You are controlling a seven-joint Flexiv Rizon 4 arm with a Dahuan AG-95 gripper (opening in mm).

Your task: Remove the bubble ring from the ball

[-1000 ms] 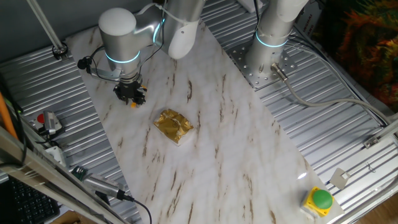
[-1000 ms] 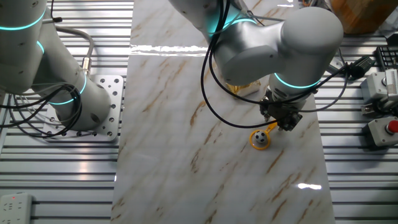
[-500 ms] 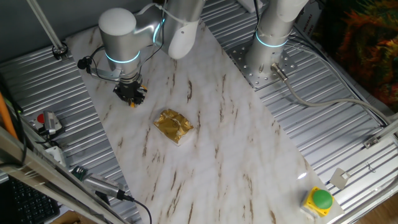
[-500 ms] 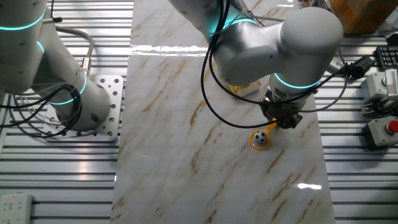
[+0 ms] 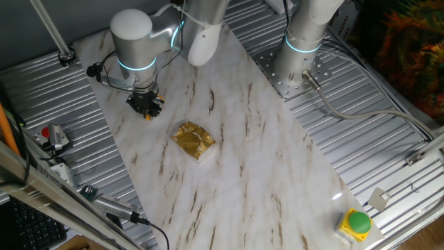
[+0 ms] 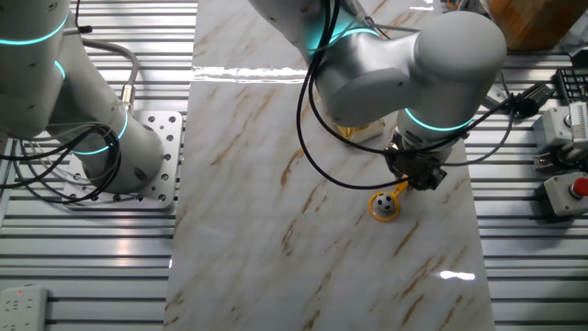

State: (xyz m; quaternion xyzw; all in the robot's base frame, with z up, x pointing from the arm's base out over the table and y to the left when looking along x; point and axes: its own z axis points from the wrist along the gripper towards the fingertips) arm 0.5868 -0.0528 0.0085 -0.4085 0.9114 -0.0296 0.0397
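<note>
Almost nothing has moved over the last second, as far as I can see: in the other fixed view the gripper (image 6: 418, 179) sits over the far end of the handle of the bubble ring (image 6: 387, 204) just as it did a second ago, perhaps a shade lower. The loop lies flat on the table (image 6: 276, 184), and the ball (image 6: 387, 208) sits inside it, white with dark patches, exactly where it was. So the ring is not off the ball yet.

I read this stillness as the arm settling at the grasp point. The black fingers are close together around the handle's tip, but I cannot tell whether they have actually clamped it or are only straddling it; the wrist hides the contact. In one fixed view the gripper (image 5: 146, 105) covers the ring almost entirely, with only a speck of orange beneath it.

The gold foil packet (image 5: 193, 140) lies well apart, untouched. My judgement: the next useful move is a firm hold on the handle, then a lift clear of the ball.
</note>
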